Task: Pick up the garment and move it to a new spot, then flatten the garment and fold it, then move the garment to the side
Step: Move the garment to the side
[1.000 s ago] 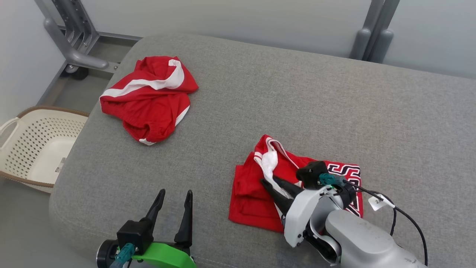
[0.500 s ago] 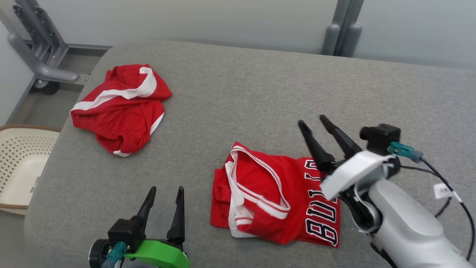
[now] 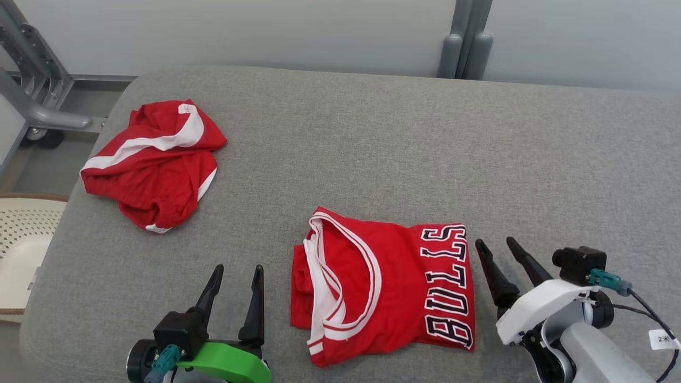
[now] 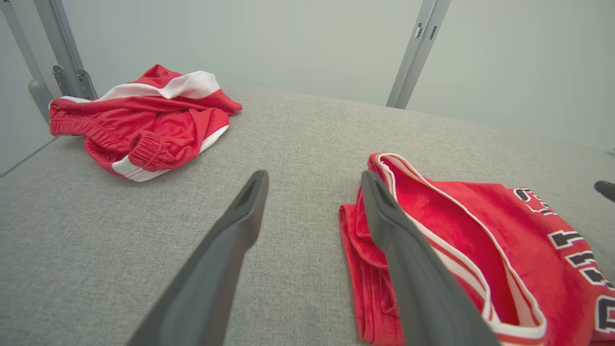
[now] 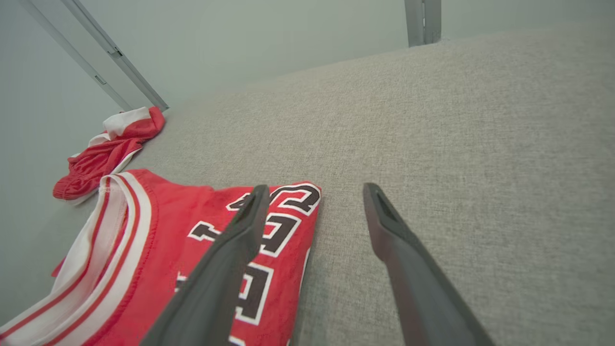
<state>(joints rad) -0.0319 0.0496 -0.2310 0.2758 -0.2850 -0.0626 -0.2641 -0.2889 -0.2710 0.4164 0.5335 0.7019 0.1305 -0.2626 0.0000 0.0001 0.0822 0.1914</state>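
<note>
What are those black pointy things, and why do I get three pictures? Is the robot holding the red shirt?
Those pointy things are the robot's jaws: two long dark fingers on each arm, used like hands. One picture comes from a camera on its head, looking down; there the left jaws show at the bottom left, the right jaws at the bottom right. The other two come from small cameras on its wrists, looking along the fingers. On the grey padded surface lie a folded red jersey with black letters, between the arms, and a crumpled red garment with white stripes, farther off to the left. A pale basket stands beside the surface. Nothing is held: both pairs of jaws are open and empty.
</note>
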